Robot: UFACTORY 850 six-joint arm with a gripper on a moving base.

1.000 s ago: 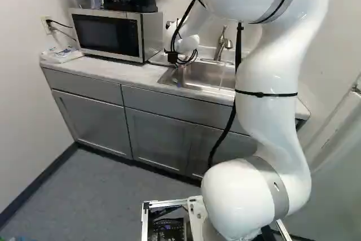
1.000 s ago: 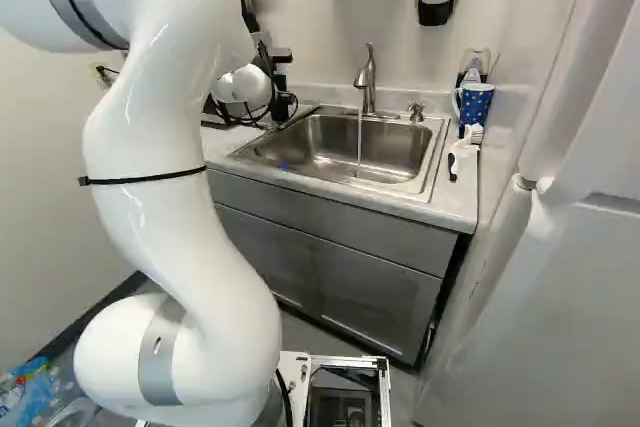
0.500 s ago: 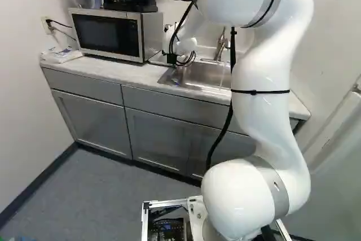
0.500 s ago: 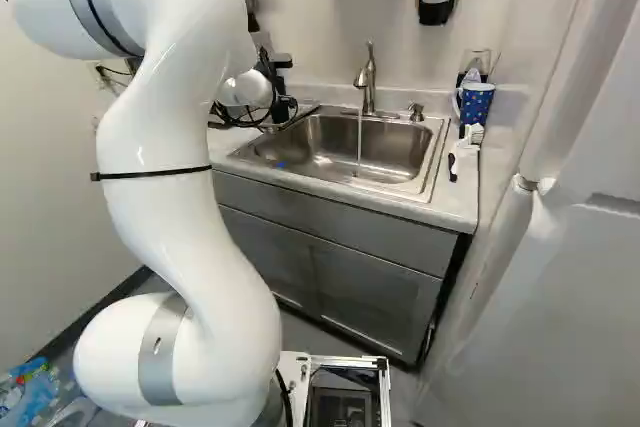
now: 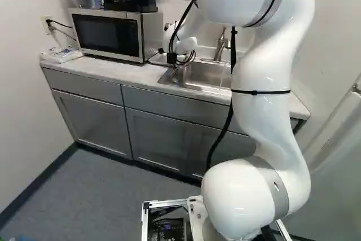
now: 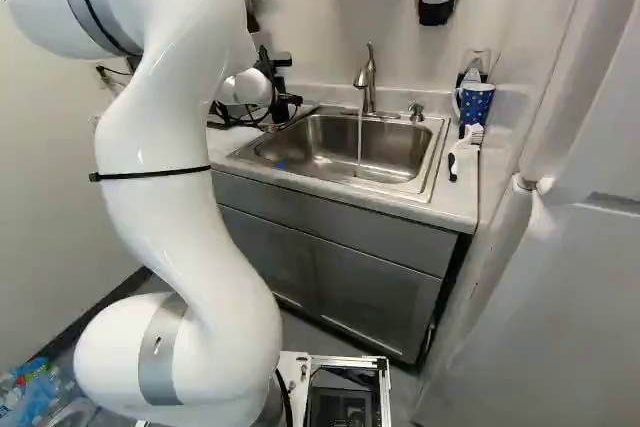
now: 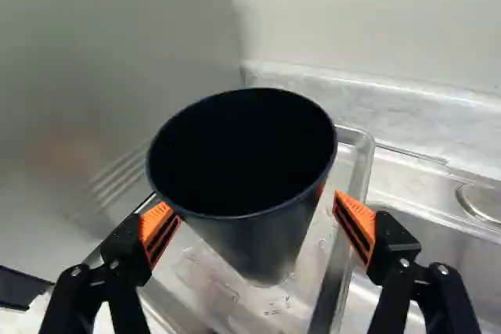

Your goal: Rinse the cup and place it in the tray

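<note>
As the cup [image 7: 266, 244] is seen upright in the tray [image 7: 364, 163], apparently set there to drain, the hand [image 7: 254, 215] is spread around it, fingers apart and nothing clamped. Whether one pad is brushed by the cup's wall cannot be told. Beside the tray, water is being run into the sink [image 6: 340, 147] from the faucet [image 6: 368, 87], presumably for the rinse. A straight retreat from the tray seems called for, lest the cup be caught and tipped.
</note>
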